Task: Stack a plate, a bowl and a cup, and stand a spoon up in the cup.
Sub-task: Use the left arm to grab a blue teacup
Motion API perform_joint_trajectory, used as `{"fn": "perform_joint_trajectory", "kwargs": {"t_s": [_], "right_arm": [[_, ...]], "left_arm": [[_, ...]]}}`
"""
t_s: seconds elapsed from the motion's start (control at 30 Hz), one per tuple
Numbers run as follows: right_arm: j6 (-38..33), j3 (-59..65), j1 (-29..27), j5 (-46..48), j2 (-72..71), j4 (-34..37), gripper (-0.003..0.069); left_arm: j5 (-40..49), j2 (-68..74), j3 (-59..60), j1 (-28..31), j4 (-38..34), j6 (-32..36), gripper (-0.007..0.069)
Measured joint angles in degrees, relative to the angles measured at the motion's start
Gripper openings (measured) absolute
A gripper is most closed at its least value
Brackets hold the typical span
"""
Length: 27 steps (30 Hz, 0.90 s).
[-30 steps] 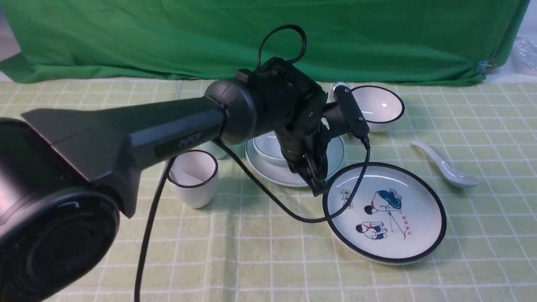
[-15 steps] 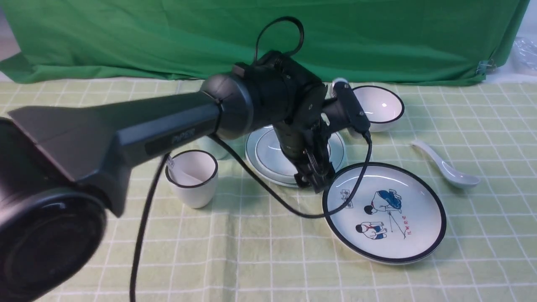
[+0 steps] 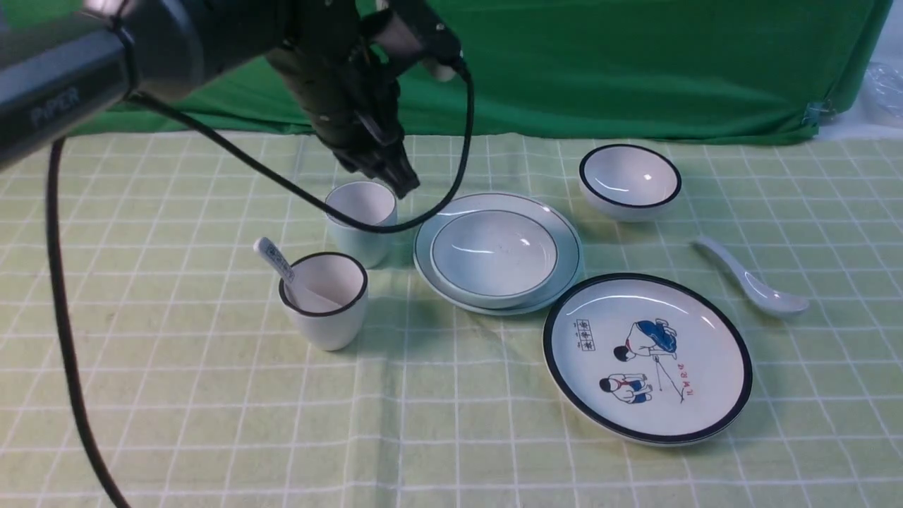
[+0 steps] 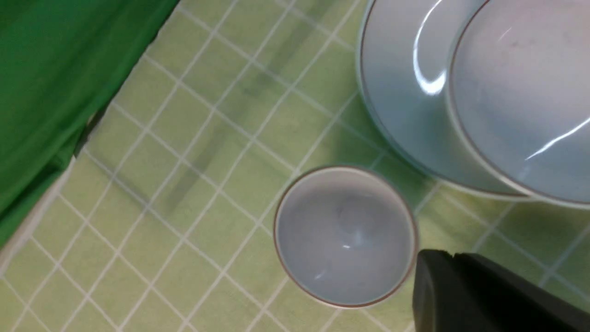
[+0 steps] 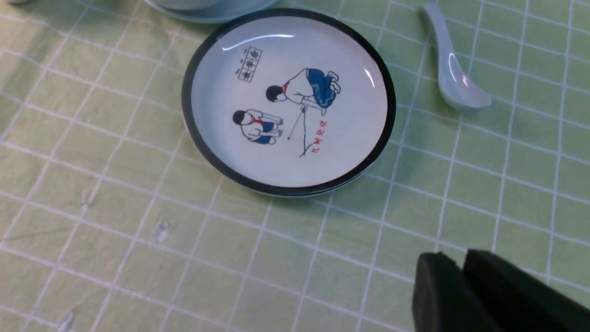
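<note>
The pale blue-green bowl [image 3: 494, 257] sits inside the pale blue-green plate [image 3: 566, 240] at the table's middle. The pale cup [image 3: 361, 212] stands just left of the plate, upright and empty. My left gripper [image 3: 402, 185] hangs shut and empty just above the cup's right rim. The left wrist view shows the cup [image 4: 345, 235], plate [image 4: 396, 92], bowl [image 4: 521, 92] and the shut left gripper [image 4: 449, 253]. The plain white spoon [image 3: 751, 286] lies on the cloth at the right. The right wrist view shows the spoon [image 5: 454, 78]; my right gripper [image 5: 456, 258] is slightly open, empty, above the cloth.
A black-rimmed white cup [image 3: 326, 300] holds a blue-patterned spoon [image 3: 271, 259] at front left. A black-rimmed white bowl [image 3: 630, 180] stands at the back right. A large cartoon plate [image 3: 647, 356] lies in front of the stack, also in the right wrist view [image 5: 288, 101]. A green curtain closes the back.
My left arm has risen and swung left and back, from over the plate and bowl to above the pale cup. The bowl now rests uncovered on the plate.
</note>
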Motion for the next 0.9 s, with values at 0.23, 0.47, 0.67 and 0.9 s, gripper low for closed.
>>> {"fn": "perform_joint_trajectory", "kwargs": {"t_s": [0.23,0.47,0.67,0.9], "right_arm": [[0.0,0.0,0.0,0.2,0.0,2.0,0.0125],[-0.1,0.0,0.0,0.4,0.0,2.3,0.0125],[-0.1,0.0,0.0,0.6,0.0,2.4,0.013],[-0.1,0.0,0.0,0.7,0.0,2.7,0.0141]], "left_arm": [[0.7,6.3,-2.4,1.5,-0.7,0.5,0.0366],[-1.2,10.4,-2.8,1.7,0.2,1.3,0.0485],[-5.4,13.6,-2.8,2.1,1.5,1.6,0.0347],[-1.3,14.0,-2.9,2.0,0.8,4.5,0.0039]]}}
